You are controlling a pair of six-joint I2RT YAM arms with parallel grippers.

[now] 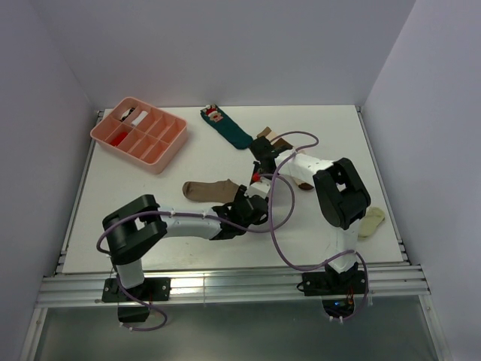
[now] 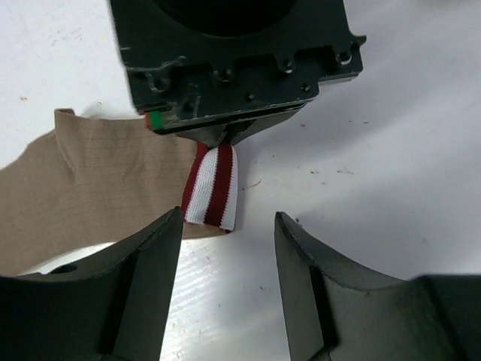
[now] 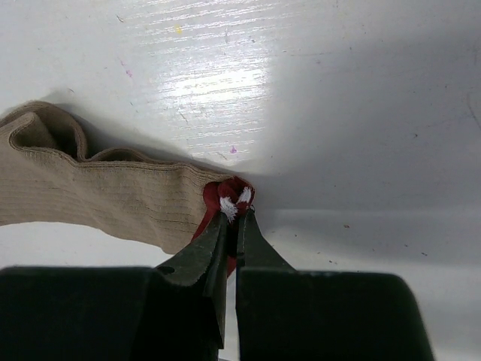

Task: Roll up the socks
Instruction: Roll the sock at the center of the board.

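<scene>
Top external view: tan sock (image 1: 209, 189) lies left-right, right tool (image 1: 255, 178) pinching its end.

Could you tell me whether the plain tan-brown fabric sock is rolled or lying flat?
Flat, unrolled: the tan-brown sock lies stretched out, one end pinched in the shut right gripper.

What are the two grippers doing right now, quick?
Left gripper: open, holding nothing.
Right gripper: shut on the red-and-white striped band at the tan sock's edge.
</scene>
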